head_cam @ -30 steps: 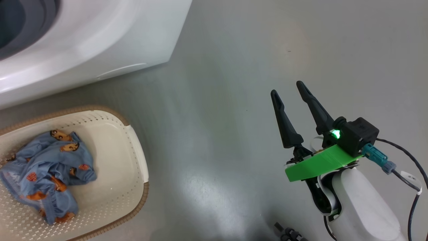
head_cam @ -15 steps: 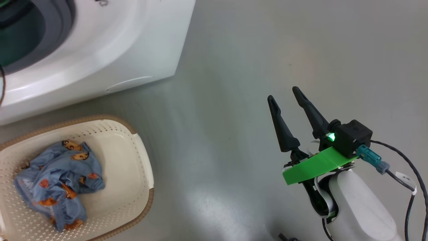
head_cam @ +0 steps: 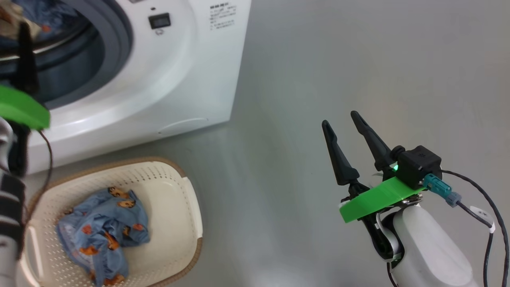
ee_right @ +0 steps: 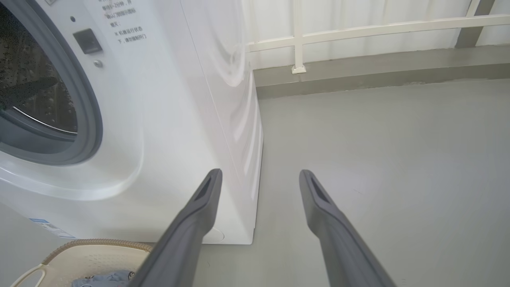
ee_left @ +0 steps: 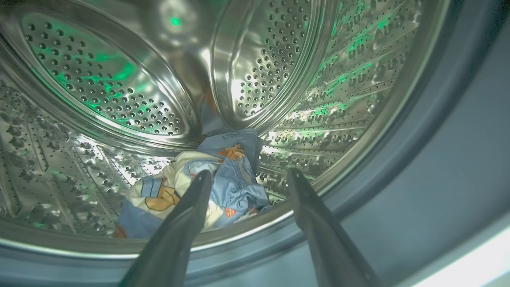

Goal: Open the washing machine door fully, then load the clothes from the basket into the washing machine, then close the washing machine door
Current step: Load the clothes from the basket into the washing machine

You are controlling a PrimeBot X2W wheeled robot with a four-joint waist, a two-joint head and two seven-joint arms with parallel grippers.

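The white washing machine [head_cam: 179, 71] stands at the upper left with its opening bare; the washing machine door is out of view. My left gripper [ee_left: 247, 175] is at the mouth of the steel drum [ee_left: 279, 59], open, short of a blue and cream bundle of clothes [ee_left: 235, 175] on the drum floor. The cream basket [head_cam: 175, 223] sits on the floor in front of the machine with one blue printed garment [head_cam: 103, 235] in it. My right gripper [head_cam: 342, 119] hangs open over bare floor to the right, holding nothing, and points past the machine's corner [ee_right: 247, 159].
Grey floor [head_cam: 338, 59] stretches to the right of the machine. A low wall with a white railing [ee_right: 358, 32] runs behind it. My left arm's green mount [head_cam: 20, 109] is at the left edge, above the basket. A cable [head_cam: 482, 187] trails from the right wrist.
The head view has swung, bringing the machine's opening and my left arm into it. The right gripper has stayed open in much the same place.
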